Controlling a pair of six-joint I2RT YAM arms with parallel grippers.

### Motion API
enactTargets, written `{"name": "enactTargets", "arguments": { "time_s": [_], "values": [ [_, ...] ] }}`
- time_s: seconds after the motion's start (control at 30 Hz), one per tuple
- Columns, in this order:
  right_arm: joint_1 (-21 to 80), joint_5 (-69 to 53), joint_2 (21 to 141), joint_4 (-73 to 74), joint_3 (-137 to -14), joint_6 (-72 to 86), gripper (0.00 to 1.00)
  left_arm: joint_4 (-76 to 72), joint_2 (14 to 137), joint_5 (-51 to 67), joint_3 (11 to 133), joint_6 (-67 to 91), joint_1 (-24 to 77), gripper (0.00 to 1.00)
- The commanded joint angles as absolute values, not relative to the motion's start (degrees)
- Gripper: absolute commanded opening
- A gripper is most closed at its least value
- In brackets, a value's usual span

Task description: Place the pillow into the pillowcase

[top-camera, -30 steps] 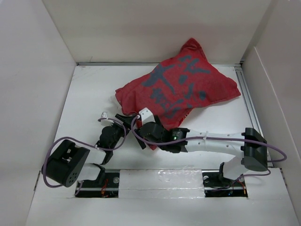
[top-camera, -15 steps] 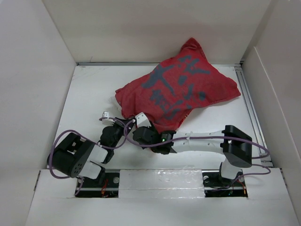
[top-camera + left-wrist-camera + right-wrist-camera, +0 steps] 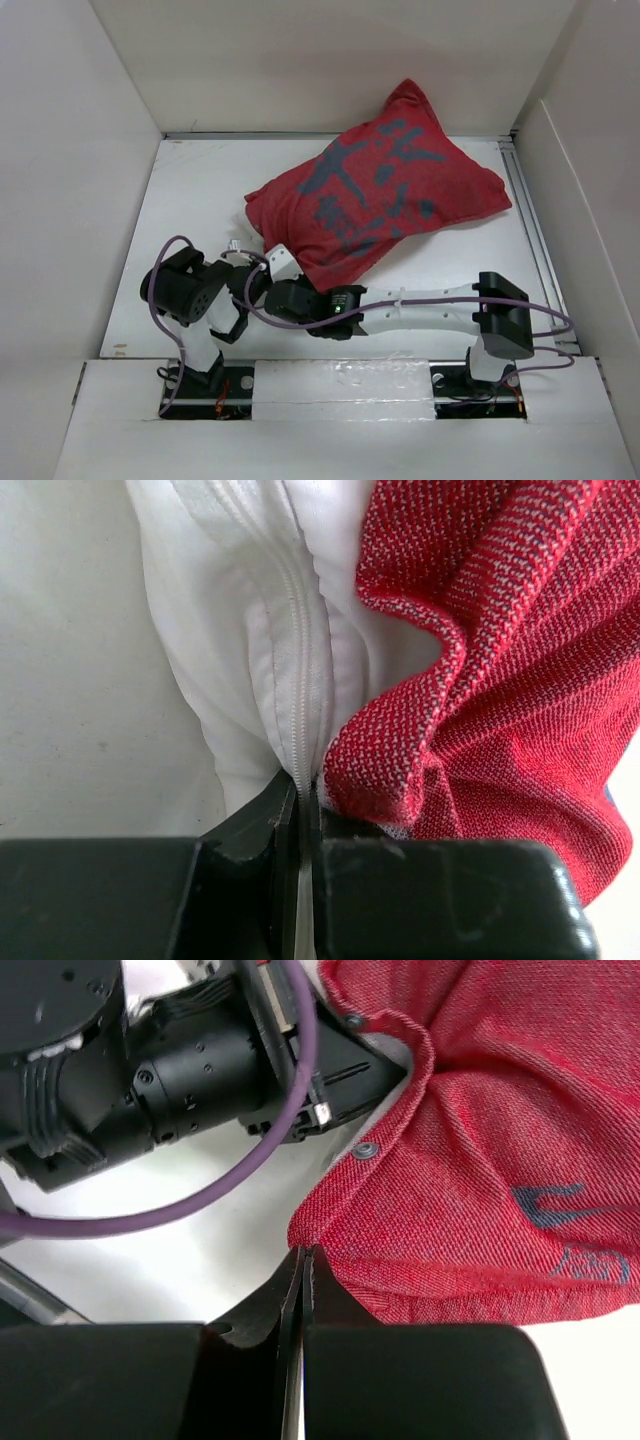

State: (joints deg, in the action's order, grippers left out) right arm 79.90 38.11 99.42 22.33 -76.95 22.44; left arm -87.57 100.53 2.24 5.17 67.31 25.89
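– Jaws?
– Both were pinched closed: left gripper on the seam of the nearly cased pillow, right gripper on the pillowcase hem beside it.
– Advice?
– The hem was best drawn over the held seam.

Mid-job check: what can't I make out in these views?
- Top view: how deep the pillow sits; the pillowcase covers it.
- Right wrist view: whether the right gripper actually holds the pillowcase hem; its own fingertips cover the contact.
- Left wrist view: the pillow beyond the zipper seam that the left gripper pinches; the frame edge cuts it off.
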Motion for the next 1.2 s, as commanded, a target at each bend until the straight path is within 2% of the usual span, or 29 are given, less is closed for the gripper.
{"name": "enactTargets", "arguments": {
  "time_s": [0.0,0.03,0.2,0.3,0.47,0.53,0.57,0.63,0.67,0.7,0.73,0.8,0.83,0.9,0.97,1.17],
  "values": [
    [81.6,29.4,96.4,15.5,-77.1,17.7,0.00,-117.9,104.1,2.1,3.3,65.8,26.0,0.00],
    [80.9,23.0,96.4,12.4,-76.1,16.5,0.00,-117.9,103.5,2.1,3.3,65.8,26.0,0.00],
    [78.7,8.6,95.7,7.2,-70.4,15.0,0.00,-115.7,99.1,2.1,5.1,64.7,26.0,0.00],
    [78.0,0.6,94.1,3.3,-67.2,13.8,0.00,-105.9,91.4,2.8,8.3,62.1,26.0,0.00],
    [76.7,-4.5,87.4,-0.2,-62.8,13.8,0.00,-91.6,82.1,1.1,13.8,57.5,26.0,0.00],
    [74.7,1.8,85.0,0.3,-61.1,14.8,0.00,-81.7,78.3,1.1,16.2,54.2,26.0,0.00],
    [73.5,3.3,82.7,0.9,-60.4,15.5,0.00,-76.3,76.0,-0.1,17.1,53.2,25.5,0.09],
    [68.9,4.3,80.7,1.9,-59.3,17.1,0.00,-59.7,67.4,-5.4,20.3,48.5,26.2,0.35],
    [67.4,3.3,79.7,1.9,-58.3,17.1,0.20,-54.1,64.5,-7.3,21.4,47.5,26.2,0.75],
    [66.2,2.2,77.7,1.9,-58.3,17.1,0.35,-49.4,59.7,-8.7,22.4,46.5,26.2,0.95],
    [64.4,1.5,76.7,1.9,-57.5,17.1,0.51,-39.8,57.6,-11.7,23.5,45.5,26.2,1.00],
    [62.9,1.0,74.2,2.5,-57.5,16.4,0.88,-30.2,54.2,-14.8,27.2,44.3,26.2,1.00],
    [62.1,1.0,73.6,3.1,-57.5,16.4,0.90,-21.0,51.9,-17.0,28.6,44.3,25.6,1.00],
    [60.0,1.0,73.0,5.1,-60.1,15.7,0.99,-12.5,50.7,-17.7,32.1,44.8,24.1,1.00],
    [58.8,2.7,73.5,9.1,-62.7,14.2,0.99,-3.1,49.2,-19.4,33.9,46.6,23.2,1.00],
    [54.3,4.7,77.3,13.4,-72.8,12.4,0.99,7.5,44.4,-30.8,33.7,54.6,23.2,1.00]
  ]
}}
